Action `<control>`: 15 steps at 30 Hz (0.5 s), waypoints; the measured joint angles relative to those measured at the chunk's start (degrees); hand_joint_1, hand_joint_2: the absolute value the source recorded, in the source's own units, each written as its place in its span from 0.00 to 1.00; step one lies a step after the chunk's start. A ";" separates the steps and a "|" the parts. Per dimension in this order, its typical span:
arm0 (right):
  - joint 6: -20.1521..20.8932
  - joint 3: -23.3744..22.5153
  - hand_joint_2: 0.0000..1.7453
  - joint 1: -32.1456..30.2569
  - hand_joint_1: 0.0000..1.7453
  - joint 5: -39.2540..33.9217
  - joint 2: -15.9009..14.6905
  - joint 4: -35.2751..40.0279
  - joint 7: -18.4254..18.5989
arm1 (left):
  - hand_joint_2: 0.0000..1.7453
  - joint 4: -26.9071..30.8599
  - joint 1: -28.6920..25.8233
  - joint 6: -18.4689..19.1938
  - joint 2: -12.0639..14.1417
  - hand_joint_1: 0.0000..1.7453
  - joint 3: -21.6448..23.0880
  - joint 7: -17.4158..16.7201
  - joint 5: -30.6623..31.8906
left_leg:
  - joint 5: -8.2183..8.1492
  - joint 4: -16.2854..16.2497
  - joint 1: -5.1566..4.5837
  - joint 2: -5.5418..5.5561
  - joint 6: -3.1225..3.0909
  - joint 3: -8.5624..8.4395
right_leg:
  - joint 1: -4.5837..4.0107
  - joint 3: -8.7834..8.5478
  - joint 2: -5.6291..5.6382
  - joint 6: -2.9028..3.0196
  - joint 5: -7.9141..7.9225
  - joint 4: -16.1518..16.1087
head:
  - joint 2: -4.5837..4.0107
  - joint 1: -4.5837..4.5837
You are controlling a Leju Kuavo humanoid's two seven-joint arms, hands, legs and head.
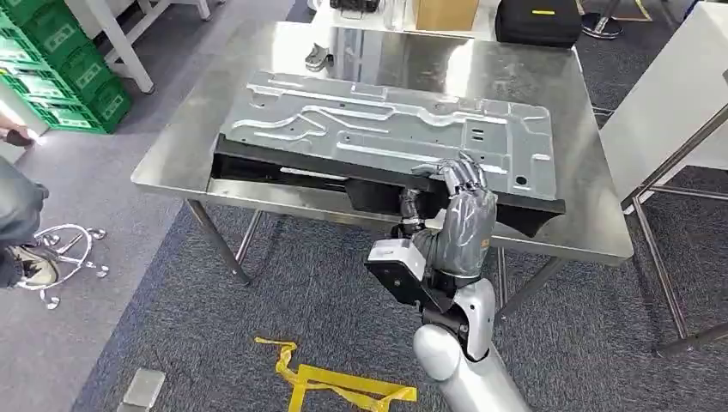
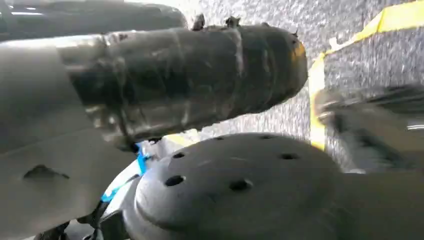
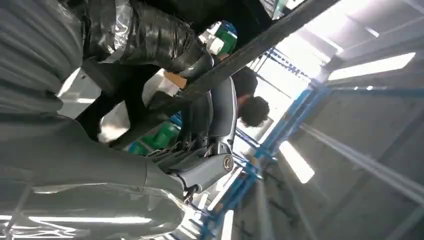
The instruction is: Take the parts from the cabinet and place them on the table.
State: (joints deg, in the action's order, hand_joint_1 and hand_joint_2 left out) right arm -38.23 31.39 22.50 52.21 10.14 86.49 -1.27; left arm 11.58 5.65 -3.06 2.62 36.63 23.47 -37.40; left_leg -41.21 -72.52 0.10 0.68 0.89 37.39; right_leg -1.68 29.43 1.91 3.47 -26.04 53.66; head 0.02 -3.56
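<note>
Head view: stamped metal panel (image 1: 391,133) lying flat on the steel table (image 1: 185,146), a separate long black part held up at its front edge. Right hand (image 1: 464,202) clamped on the black part only, fingers (image 1: 459,176) curled over the top, thumb apparently beneath. Black part near the table's front edge, so a risk, as a judgement: any pull back toward the body with the grasp not released could drag it off the table; equally, a careless release could nudge it down. Small dark object (image 1: 318,58) far back on the table, well apart. Green crates (image 1: 60,64) at the far left, yellow tape (image 1: 330,378) on the carpet.

Left wrist view: dark taped fingers (image 2: 185,80) of the left hand (image 2: 150,95) close to the lens, blurred, over grey carpet and yellow tape. Nothing visibly grasped, yet impossible to say whether spread or closed. No table or panel here, so apparently hanging low, away from the work.

Right wrist view: seen from below the load, something the head view cannot give. Thumb and dark fingers wrapped about the edge (image 3: 260,45) of the black part, ceiling lights beyond. Confirms a grip from underneath as well as above.
</note>
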 joint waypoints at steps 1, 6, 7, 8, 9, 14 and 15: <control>0.00 0.00 1.00 0.63 1.00 -1.33 0.33 -0.26 0.39 | 0.00 0.00 -0.04 0.02 0.11 0.00 0.00 -0.15 -0.07 | -1.59 1.52 0.09 -0.01 0.22 1.15 | 0.15 -1.36 0.09 -0.09 -1.08 0.00 | 0.00 0.00; 0.00 0.15 1.00 1.43 1.00 -4.45 0.65 -1.70 0.96 | 0.00 -0.11 -0.87 0.00 0.39 0.00 0.07 -0.63 -0.59 | 20.01 14.76 0.40 -0.79 0.03 1.11 | 0.19 -6.25 0.68 -1.53 -7.07 0.41 | 0.00 -0.18; 0.00 0.22 1.00 1.41 1.00 -4.52 1.02 -1.88 1.22 | 0.00 -0.11 -0.94 0.00 0.39 0.00 0.07 -0.42 -0.68 | 19.73 14.64 0.11 -0.40 -0.42 0.95 | 0.26 -7.36 0.53 -1.81 -8.21 -0.12 | 0.00 0.06; 0.00 0.22 1.00 1.79 1.00 -4.34 1.40 -1.90 1.27 | 0.00 -0.11 -0.84 0.00 0.37 0.00 0.07 -0.24 -0.68 | 19.09 14.95 0.24 -0.56 -0.90 0.34 | 0.24 -7.73 0.47 -2.04 -7.22 0.98 | 0.00 0.09; 0.00 0.24 1.00 2.50 1.00 -4.19 1.55 -1.92 1.27 | 0.00 -0.11 -0.47 0.00 0.28 0.00 0.07 -0.26 -0.68 | 18.69 15.04 0.58 -0.58 -1.22 -0.24 | 0.15 -6.05 0.48 -2.03 -5.93 3.85 | 0.00 0.04; 0.00 0.50 1.00 2.80 1.00 -4.30 1.88 -2.45 1.44 | 0.00 -0.04 -0.39 -0.04 0.00 0.00 0.07 -0.26 -0.83 | 15.59 16.87 0.98 -0.35 -1.74 -5.01 | 1.04 7.39 -1.42 -4.38 -9.99 20.51 | 0.00 0.26; 0.00 0.53 1.00 2.81 1.00 -4.32 1.88 -2.56 1.46 | 0.00 -0.04 -0.56 -0.04 0.00 0.00 0.07 -0.24 -0.92 | 14.77 17.23 1.03 -0.31 -1.72 -6.37 | 1.13 9.13 -1.53 -4.47 -12.72 20.54 | 0.00 0.28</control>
State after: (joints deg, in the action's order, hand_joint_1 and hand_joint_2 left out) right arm -38.23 31.91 25.31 47.89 12.02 83.93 0.20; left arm 11.54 5.09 -3.10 2.62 36.70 23.23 -38.32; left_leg -26.44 -55.29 1.13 0.37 -0.83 31.02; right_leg -0.56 38.56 0.38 -1.00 -38.76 74.21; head 0.02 -3.28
